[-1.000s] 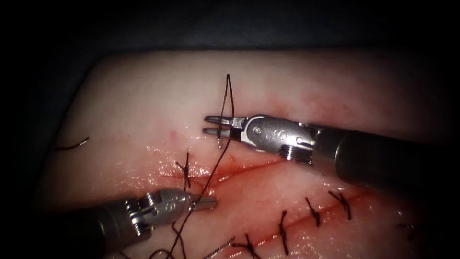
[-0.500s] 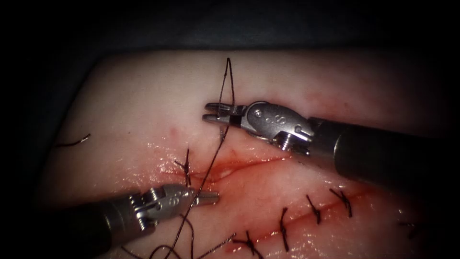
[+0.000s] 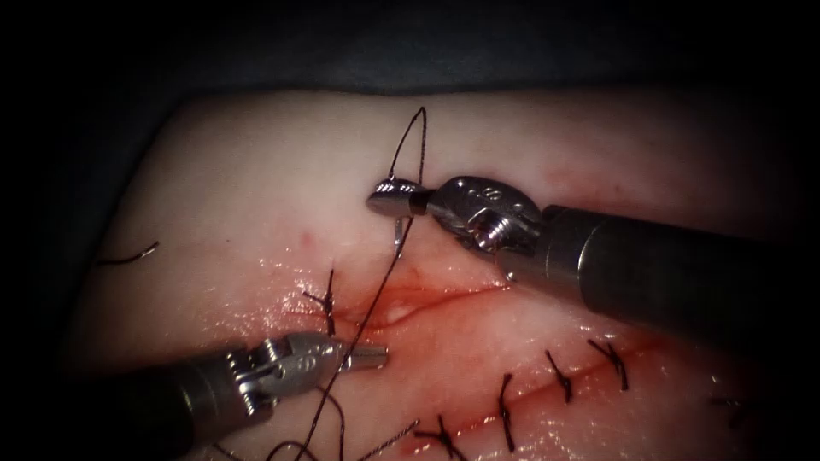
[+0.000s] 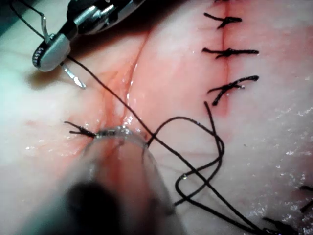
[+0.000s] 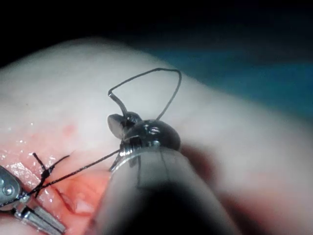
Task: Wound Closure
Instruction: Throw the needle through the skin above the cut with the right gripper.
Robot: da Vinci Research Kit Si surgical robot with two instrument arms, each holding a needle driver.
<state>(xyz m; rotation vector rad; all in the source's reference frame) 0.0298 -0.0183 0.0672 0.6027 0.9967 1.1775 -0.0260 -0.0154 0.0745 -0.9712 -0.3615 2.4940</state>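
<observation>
My right tool (image 3: 380, 203) comes in from the right, its jaws shut on the curved needle (image 3: 398, 237) near mid-curve. The needle hangs free above the tissue (image 3: 256, 188), beyond the open cut (image 3: 427, 300), and is not in the tissue. In the left wrist view both needle ends (image 4: 73, 78) stick out past the right tool (image 4: 46, 54). Dark thread (image 3: 376, 290) loops above the jaws, then runs straight down across the cut to my left tool (image 3: 376, 353). Its jaws look shut, with the thread passing behind their tips, just in front of the cut.
One tied stitch (image 3: 329, 299) sits at the cut's left end, wet with red fluid (image 3: 401, 312). A second, closed line at the lower right carries several stitches (image 3: 559, 376). Slack thread loops (image 4: 205, 161) lie near the front; a cut thread end (image 3: 128, 254) lies far left.
The right tool's jaws, slightly apart a second ago, have shut on the needle. Its wrist has rolled and lifted a little. The left tool has barely shifted.
</observation>
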